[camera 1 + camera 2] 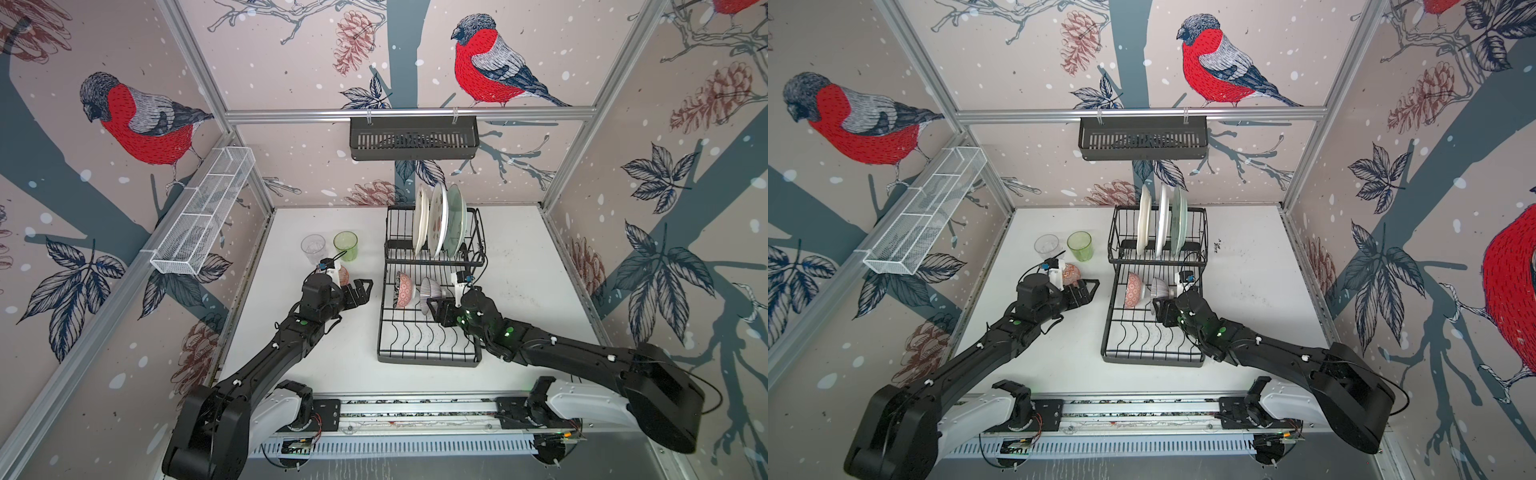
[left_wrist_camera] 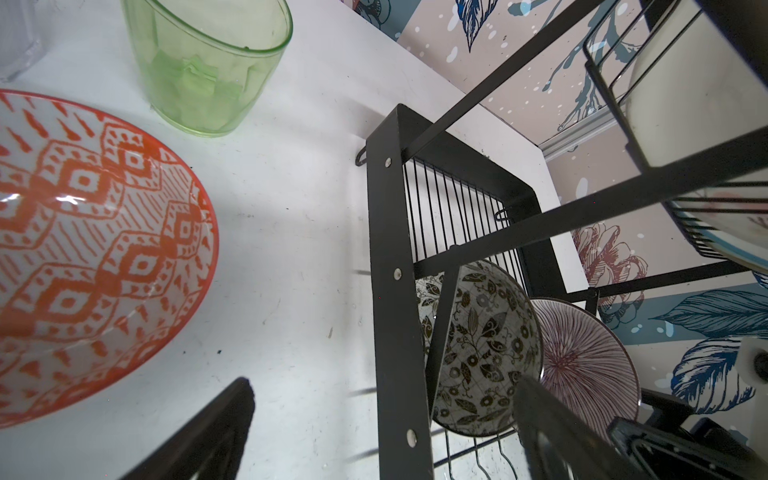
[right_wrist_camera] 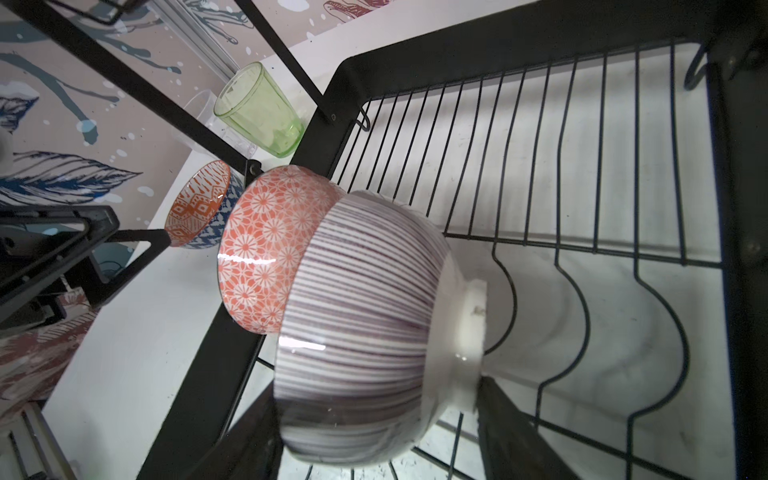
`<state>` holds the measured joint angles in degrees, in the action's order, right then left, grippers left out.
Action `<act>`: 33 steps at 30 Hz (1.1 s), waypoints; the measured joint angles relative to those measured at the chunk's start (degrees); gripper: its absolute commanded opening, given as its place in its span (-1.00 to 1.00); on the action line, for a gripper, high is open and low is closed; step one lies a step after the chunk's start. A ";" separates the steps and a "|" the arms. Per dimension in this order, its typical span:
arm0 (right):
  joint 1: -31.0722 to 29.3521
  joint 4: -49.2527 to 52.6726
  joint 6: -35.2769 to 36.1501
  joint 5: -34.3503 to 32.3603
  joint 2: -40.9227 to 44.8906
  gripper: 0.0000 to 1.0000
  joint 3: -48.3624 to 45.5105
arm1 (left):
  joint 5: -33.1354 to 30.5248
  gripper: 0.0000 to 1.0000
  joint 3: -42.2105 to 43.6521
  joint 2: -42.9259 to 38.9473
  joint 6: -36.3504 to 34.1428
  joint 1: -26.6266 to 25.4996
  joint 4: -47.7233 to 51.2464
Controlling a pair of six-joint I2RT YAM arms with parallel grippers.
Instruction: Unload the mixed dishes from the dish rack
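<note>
**Editor:** What stands left of the dish rack (image 1: pixel 428 359)?

**Photographer:** Three pieces on the white desk (image 1: pixel 316 365). The clear tumbler (image 1: pixel 313 248) is farthest from the rack, with the green tumbler (image 1: pixel 345 246) just beside it, both upright. The orange-diamond bowl (image 2: pixel 83 257) sits upright level with the rack's low tray. The left end effector (image 1: pixel 362 289) hangs between that bowl and the rack, jaws spread wide and gripping nothing.

**Editor:** And in the rack itself?

**Photographer:** Two bowls stand on edge on its low flat tray, mouths facing left. The flower-print bowl (image 1: pixel 404 289) is by the rack's left rail, and the striped bowl (image 1: pixel 430 291) is pressed against its back. Three plates stand upright in the raised rear section: the plain white plate (image 1: pixel 420 220), the red-printed plate (image 1: pixel 438 220), then the pale green plate (image 1: pixel 456 218).

**Editor:** The right arm?

**Photographer:** The right end effector (image 3: pixel 376 395) reaches into the tray from the rack's right side. Its jaws bracket the striped bowl, one at the rim and one at the foot. Whether they are pressing on it cannot be told.
</note>
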<state>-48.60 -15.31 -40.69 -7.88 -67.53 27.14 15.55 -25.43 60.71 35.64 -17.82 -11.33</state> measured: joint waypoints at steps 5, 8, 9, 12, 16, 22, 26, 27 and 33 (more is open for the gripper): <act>1.16 0.07 -1.68 2.73 1.88 -0.05 -0.94 | 0.90 0.95 0.00 -0.55 0.44 -0.26 -0.20; 1.79 0.07 -3.04 4.31 3.56 -0.03 -1.62 | 1.16 0.95 0.00 -1.09 0.68 -0.46 -0.50; 1.95 0.07 -3.28 4.79 4.28 -0.02 -1.90 | 1.27 0.95 0.00 -1.27 1.27 -0.57 -0.68; 2.45 0.04 -4.57 5.77 6.25 -0.03 -2.64 | 1.66 0.95 0.00 -1.75 1.92 -1.22 -1.31; 2.95 -0.02 -5.88 6.78 8.81 -0.05 -3.26 | 2.21 0.95 0.00 -2.69 2.21 -3.50 -1.60; 3.26 -0.02 -7.30 7.87 11.13 -0.06 -3.63 | 2.12 0.95 0.42 -3.04 3.85 -8.28 -1.73; 3.52 -0.68 -7.96 9.01 12.02 -0.06 -3.67 | 0.85 0.95 0.44 -1.36 4.92 -11.85 -3.06; 3.63 -1.36 -8.66 9.27 12.24 -0.06 -3.67 | 0.90 0.95 0.44 -0.74 5.11 -12.55 -3.41; 3.61 -1.92 -8.98 10.62 13.22 -0.06 -2.80 | 0.96 0.95 -0.44 3.50 6.60 -15.04 -5.46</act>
<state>-44.99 -17.23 -49.67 2.74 -54.30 24.34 16.51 -25.87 64.20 42.24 -32.86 -16.80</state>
